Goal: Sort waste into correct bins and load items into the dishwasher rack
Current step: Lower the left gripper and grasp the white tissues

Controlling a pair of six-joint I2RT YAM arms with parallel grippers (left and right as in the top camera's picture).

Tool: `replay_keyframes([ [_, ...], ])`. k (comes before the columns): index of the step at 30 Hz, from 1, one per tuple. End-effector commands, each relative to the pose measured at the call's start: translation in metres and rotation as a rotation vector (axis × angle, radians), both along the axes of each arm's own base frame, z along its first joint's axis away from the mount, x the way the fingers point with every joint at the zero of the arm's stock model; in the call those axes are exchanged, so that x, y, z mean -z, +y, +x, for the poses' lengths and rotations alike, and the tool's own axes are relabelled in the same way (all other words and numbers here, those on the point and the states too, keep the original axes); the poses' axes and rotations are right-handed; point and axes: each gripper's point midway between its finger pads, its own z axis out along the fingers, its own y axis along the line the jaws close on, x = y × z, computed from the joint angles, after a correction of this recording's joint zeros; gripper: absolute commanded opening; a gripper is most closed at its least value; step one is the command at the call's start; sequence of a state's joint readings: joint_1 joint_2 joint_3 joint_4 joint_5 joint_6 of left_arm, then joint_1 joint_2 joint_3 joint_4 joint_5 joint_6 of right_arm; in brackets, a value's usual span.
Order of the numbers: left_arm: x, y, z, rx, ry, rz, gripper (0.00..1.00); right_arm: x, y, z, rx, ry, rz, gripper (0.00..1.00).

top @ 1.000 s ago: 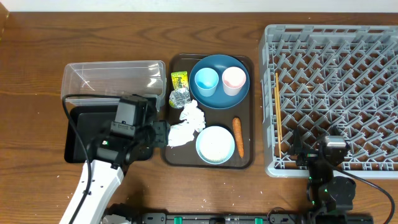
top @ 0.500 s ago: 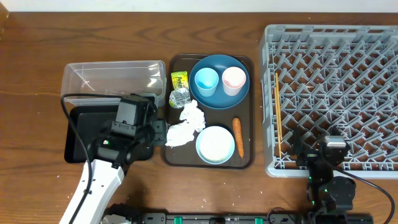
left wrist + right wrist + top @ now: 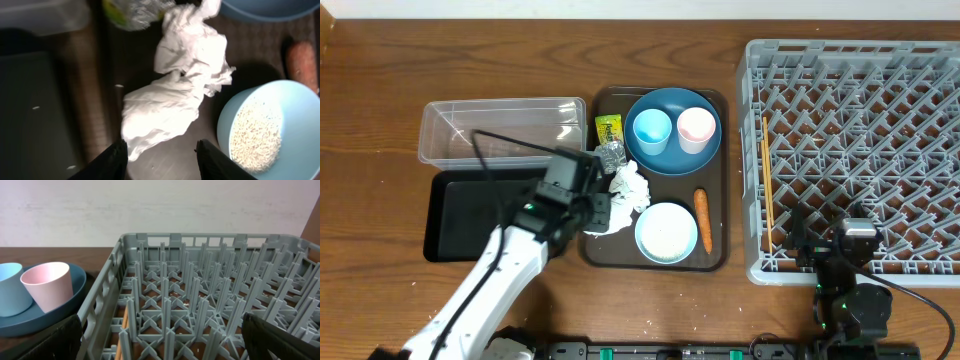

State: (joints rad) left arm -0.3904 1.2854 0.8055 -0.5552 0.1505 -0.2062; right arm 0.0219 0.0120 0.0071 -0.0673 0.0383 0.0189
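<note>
The crumpled white tissue lies on the brown serving tray; it also shows in the left wrist view. My left gripper is open just above the tissue's near end, which lies between its fingers. The yellow-green wrapper, silvery packet, carrot and light-blue bowl holding rice are on that tray. The dark-blue plate carries the light-blue cup and pinkish cup. My right gripper is open at the grey rack's front edge.
The clear tub and black tray sit left of the brown serving tray. A few rice grains lie loose beside the tissue. A thin wooden stick lies along the rack's left side.
My left arm swung right from over the black tray to the brown tray, bringing its open gripper to the tissue. The right arm has not moved.
</note>
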Motion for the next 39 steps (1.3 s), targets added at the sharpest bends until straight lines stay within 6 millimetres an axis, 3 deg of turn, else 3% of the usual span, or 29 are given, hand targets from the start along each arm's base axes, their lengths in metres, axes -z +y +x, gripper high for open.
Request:
replay_keyframes([
  [1,0.014,-0.006,0.000,0.031,0.021,0.029,0.47,0.001,-0.001,0.000,0.007,0.000,0.013,0.99],
  [6,0.035,0.001,0.006,0.015,0.041,0.118,0.41,0.001,-0.001,0.000,0.007,0.000,0.013,0.99],
  [16,0.076,0.001,0.005,0.020,0.138,0.158,0.44,0.001,-0.001,0.000,0.007,0.000,0.013,0.99],
  [21,0.077,0.001,0.005,0.020,0.141,0.158,0.42,0.001,-0.001,0.000,0.007,0.000,0.013,0.99],
  [29,0.075,-0.004,0.003,0.030,0.148,0.131,0.19,0.001,-0.001,0.000,0.007,0.000,0.013,0.99],
  [31,0.074,-0.004,0.004,0.030,0.145,0.129,0.07,0.001,-0.001,0.000,0.007,0.000,0.013,0.99],
  [39,0.050,-0.006,0.006,0.028,0.084,0.102,0.06,0.001,-0.001,0.000,0.007,0.000,0.013,0.99],
])
